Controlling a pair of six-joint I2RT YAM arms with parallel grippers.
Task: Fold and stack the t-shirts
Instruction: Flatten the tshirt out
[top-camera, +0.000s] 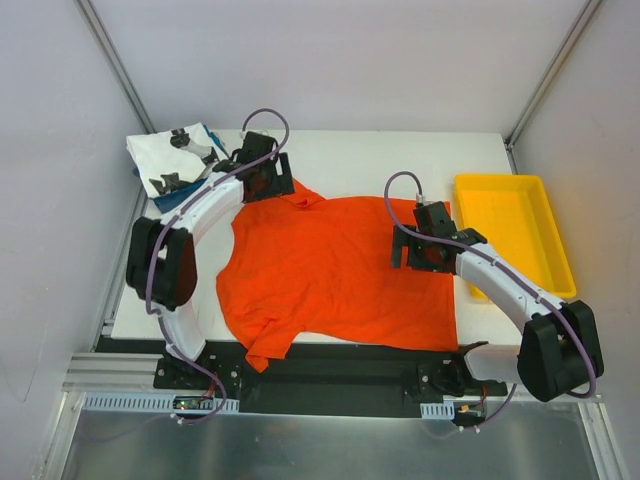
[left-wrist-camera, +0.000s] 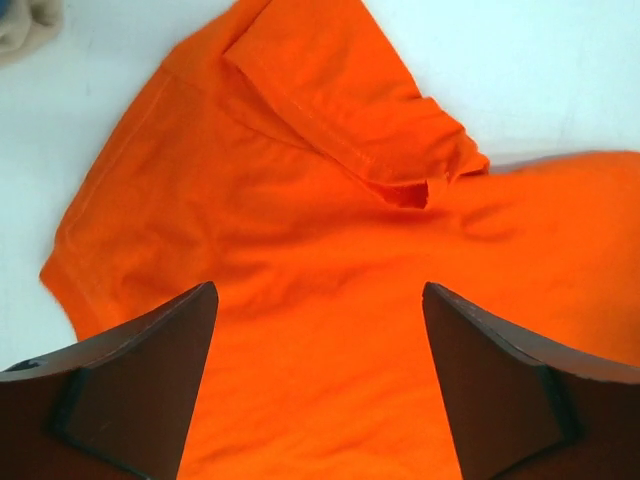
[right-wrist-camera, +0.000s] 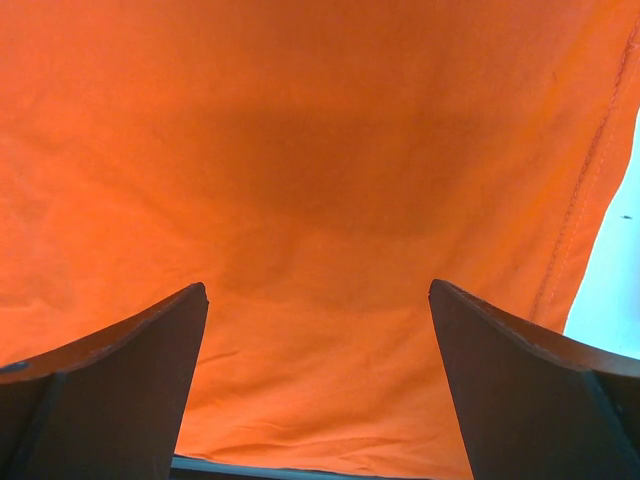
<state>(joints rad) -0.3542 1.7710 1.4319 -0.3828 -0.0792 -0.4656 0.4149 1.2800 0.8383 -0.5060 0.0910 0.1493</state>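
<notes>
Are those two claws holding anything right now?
Nothing. The left gripper and right gripper both hang open over the plain bright orange-red cloth t-shirt.

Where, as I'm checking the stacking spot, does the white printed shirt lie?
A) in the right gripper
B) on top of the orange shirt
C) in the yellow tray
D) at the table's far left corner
D: the white printed shirt lies at the far left corner of the table, well away from the yellow tray.

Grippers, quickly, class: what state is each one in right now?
Left gripper: open, holding nothing, over the orange tee.
Right gripper: open, holding nothing.
</notes>
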